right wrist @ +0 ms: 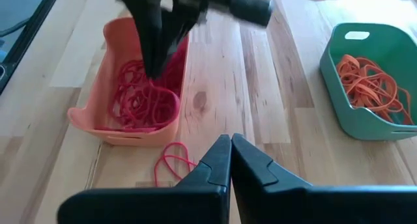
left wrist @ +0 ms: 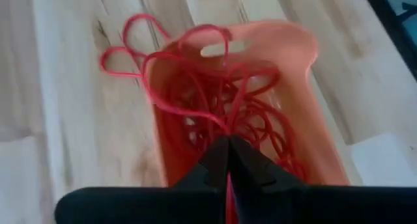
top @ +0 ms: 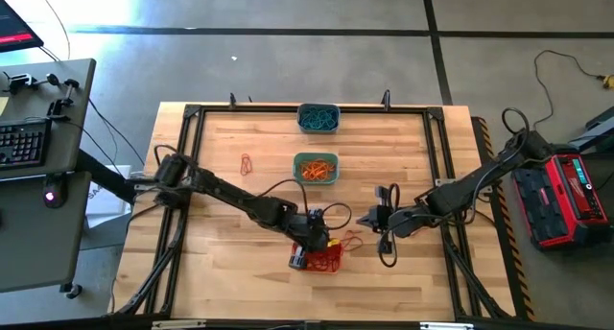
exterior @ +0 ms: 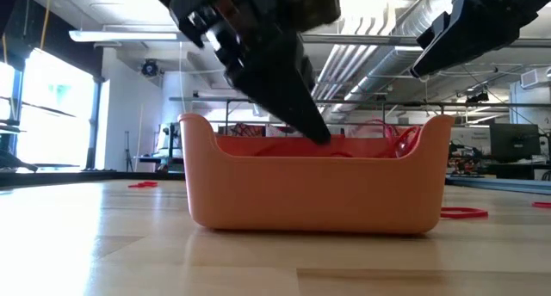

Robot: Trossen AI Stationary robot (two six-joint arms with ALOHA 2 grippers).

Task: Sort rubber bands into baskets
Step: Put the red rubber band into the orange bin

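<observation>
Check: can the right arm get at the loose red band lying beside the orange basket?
Probably yes. The red band lies on bare wood between the right gripper and the orange basket; the left gripper is down inside the basket, not over it.

Wide bare wood across the table toward the left side and the near corners; easy passage there. Blocked over the orange basket: left gripper reaching down into it, fingers closed, among red bands. Right gripper hanging pinched shut just beside that basket, one loose red band on the wood between them. Left wrist and its cables hanging over the lane between the orange basket and the green basket. Blue basket against the far edge.
</observation>
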